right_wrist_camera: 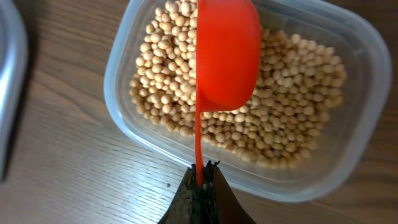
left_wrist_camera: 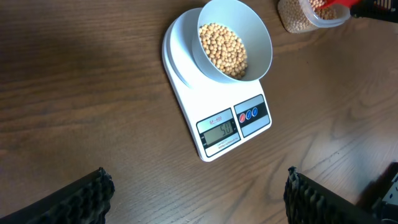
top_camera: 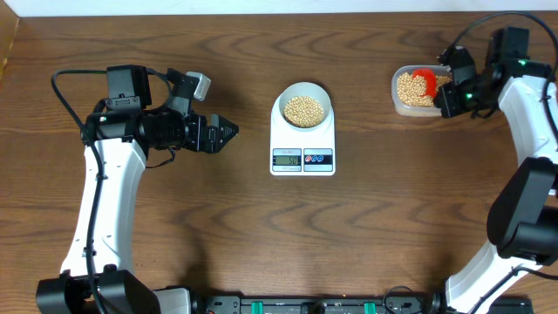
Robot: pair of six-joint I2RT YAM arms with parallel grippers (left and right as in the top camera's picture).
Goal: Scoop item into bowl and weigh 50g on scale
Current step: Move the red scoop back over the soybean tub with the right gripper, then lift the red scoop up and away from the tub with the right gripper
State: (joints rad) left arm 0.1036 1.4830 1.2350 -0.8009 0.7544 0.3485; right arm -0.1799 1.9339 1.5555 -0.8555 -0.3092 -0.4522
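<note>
From above, the left fingers are seen spread wide over the bare tabletop. Nothing is held between them. They are pointed toward the scale, well apart from it. The bowl is set on the far part of the scale, and beans are piled inside it. At the far right, the right fingers are reached over a clear tub, where a red scoop is seen. The grip itself is too small to be made out here.

From the left wrist, only the tips of the two fingers are shown, one at each bottom corner, cut off by the edge. The bowl of beans is seen on the scale, farther off. A number that looks like fifty is shown on the little screen. The tub is cut off at the top.

From the right wrist, the fingers are squeezed shut on the thin handle of the scoop. The cup is held over the beans in the tub. Its outside is turned to the camera, so its inside is hidden. A pale edge is cut off at the left and cannot be named.
</note>
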